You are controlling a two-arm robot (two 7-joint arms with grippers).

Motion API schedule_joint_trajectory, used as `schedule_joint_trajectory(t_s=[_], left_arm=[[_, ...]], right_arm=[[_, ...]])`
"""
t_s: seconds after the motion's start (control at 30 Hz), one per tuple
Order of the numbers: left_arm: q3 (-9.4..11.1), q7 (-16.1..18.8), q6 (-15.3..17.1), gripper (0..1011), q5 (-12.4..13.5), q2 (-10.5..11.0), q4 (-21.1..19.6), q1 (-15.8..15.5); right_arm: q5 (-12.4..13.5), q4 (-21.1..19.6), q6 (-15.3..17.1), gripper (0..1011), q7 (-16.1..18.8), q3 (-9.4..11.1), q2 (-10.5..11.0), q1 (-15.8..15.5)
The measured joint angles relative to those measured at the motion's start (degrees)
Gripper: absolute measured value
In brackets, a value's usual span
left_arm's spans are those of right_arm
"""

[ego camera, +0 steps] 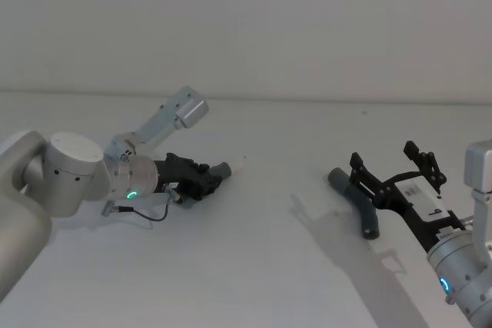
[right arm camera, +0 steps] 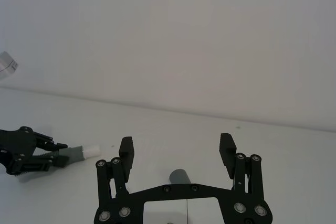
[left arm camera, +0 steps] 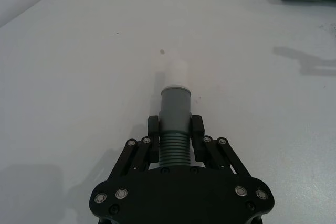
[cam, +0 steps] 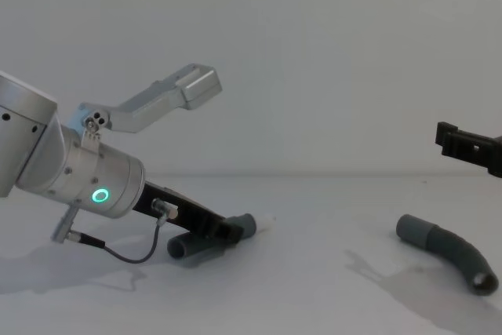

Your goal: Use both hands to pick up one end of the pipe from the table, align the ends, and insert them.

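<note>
the loose piece [ego camera: 359, 203] lies flat on the table [ego camera: 269, 274], with its smooth cuff [right arm camera: 180, 176] at the end nearer the other arm. the right gripper [right arm camera: 177, 148] hangs above the loose piece and clear of it, fingers spread wide and holding nothing. from its wrist the cuff shows between them. well apart from the loose piece, on its cuff side, the left gripper [left arm camera: 175, 129] is clamped on the ribs of the stub piece [left arm camera: 175, 106], just behind that one's cuff. the white stub [left arm camera: 177, 74] juts out free, aimed roughly toward the loose piece.

the step in hand looks like the right grasp. best to come straight down so the fingers straddle the ribs just behind the cuff, not the cuff itself, leaving its mouth free for the stub. pinch across the hose, not along its curve. the ribs will likely squash and the piece may roll, so close gently. a hold near the cuff should give better aim for lining up.
</note>
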Motion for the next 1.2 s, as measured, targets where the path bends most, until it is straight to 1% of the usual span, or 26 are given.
schedule_joint_trajectory(t_s=[0.43, 0.57, 0.67, 0.8, 0.97, 1.03, 1.2], left_arm=[[0.0, 0.0, 0.0, 345, 0.06, -0.06, 0.09, -0.03], [0.0, 0.0, 0.0, 345, 0.06, -0.08, 0.1, -0.03], [0.0, 0.0, 0.0, 345, 0.06, -0.08, 0.1, -0.03], [0.0, 0.0, 0.0, 345, 0.05, -0.08, 0.1, -0.03], [0.0, 0.0, 0.0, 345, 0.05, -0.08, 0.1, -0.03], [0.0, 0.0, 0.0, 345, 0.05, -0.08, 0.1, -0.02], [0.0, 0.0, 0.0, 345, 0.05, -0.08, 0.1, -0.02]], right_arm=[[0.0, 0.0, 0.02, 1001, 0.0, 0.0, -0.01, 0.0], [0.01, 0.0, 0.48, 1001, 0.22, 0.05, 0.07, 0.1], [0.14, -0.09, 1.63, 1001, 0.6, 0.1, 0.31, 0.35], [0.58, -0.26, 3.94, 1001, 1.32, 0.18, 0.78, 0.87], [1.14, -0.39, 7.53, 1001, 2.28, 0.21, 1.51, 1.84], [1.34, -0.39, 10.04, 1001, 2.89, 0.15, 2.06, 2.58], [1.37, -0.32, 13.72, 1001, 3.87, -0.21, 3.15, 3.98]])
